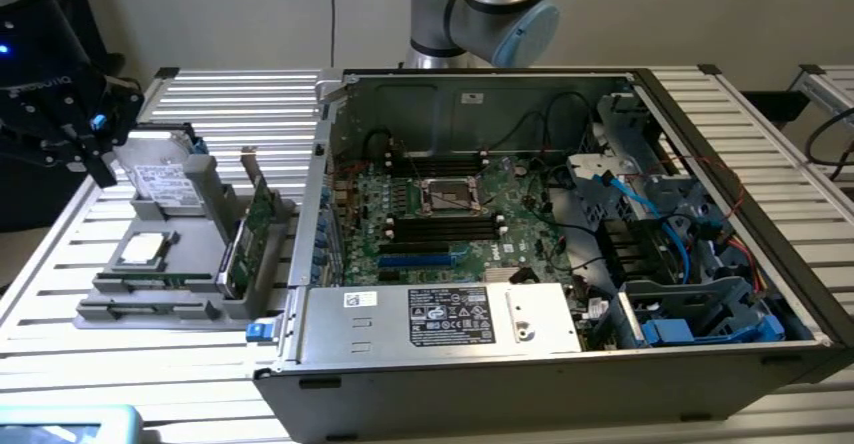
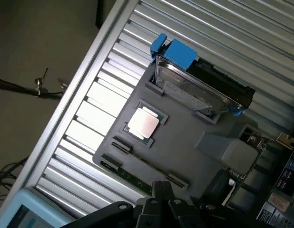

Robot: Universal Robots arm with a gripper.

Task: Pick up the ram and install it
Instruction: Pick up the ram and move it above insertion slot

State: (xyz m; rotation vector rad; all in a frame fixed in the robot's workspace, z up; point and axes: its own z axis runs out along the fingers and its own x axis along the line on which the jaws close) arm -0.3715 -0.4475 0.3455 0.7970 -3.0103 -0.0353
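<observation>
Slatted table point(image 2: 90, 114) offers open room beside the ram point(image 2: 132, 179), closed hand point(image 2: 162, 197) near.

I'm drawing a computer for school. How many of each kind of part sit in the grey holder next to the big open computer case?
Hard drive: 1
Processor chip: 1
Ram: 2
Green expansion card: 1
Total: 5
</observation>
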